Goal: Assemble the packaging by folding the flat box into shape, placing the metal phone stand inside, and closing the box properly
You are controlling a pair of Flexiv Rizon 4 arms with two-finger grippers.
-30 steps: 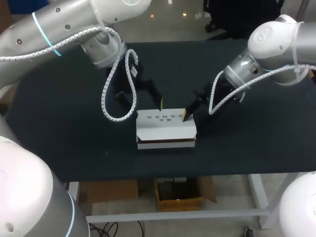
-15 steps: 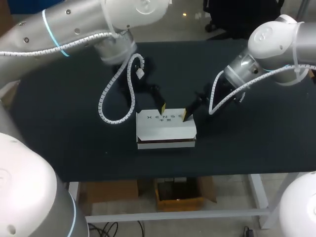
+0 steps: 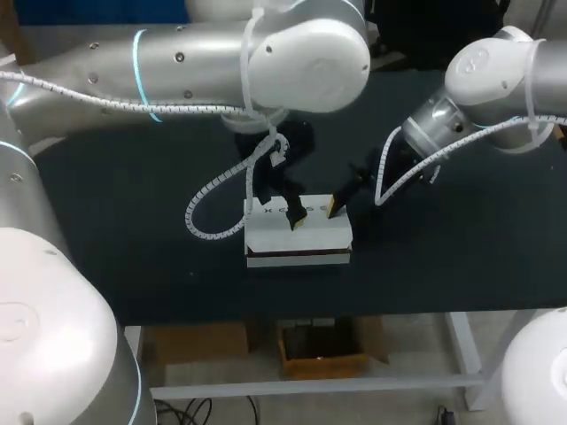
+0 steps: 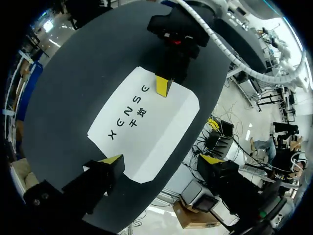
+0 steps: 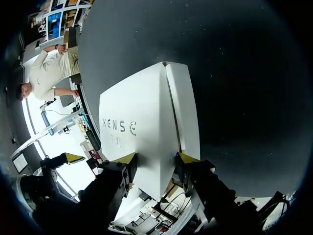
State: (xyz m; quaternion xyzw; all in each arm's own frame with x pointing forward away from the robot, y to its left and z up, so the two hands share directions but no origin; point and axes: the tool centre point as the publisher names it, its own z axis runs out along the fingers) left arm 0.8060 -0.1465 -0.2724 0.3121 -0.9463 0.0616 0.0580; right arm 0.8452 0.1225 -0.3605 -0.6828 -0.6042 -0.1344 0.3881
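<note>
Black tabletop (image 3: 133, 248), lettered white box (image 3: 310, 235); left gripper (image 4: 162, 159) gapes wide, right gripper (image 5: 159, 157) unclear.

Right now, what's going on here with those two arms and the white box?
A robot is working on a white cardboard box that lies on the dark table. The box is already folded into shape with its lid lowered. The left gripper is open, with one yellow tip at the box top. The right gripper sits at the box's far edge. No phone stand is visible, so it may already be inside.
</note>
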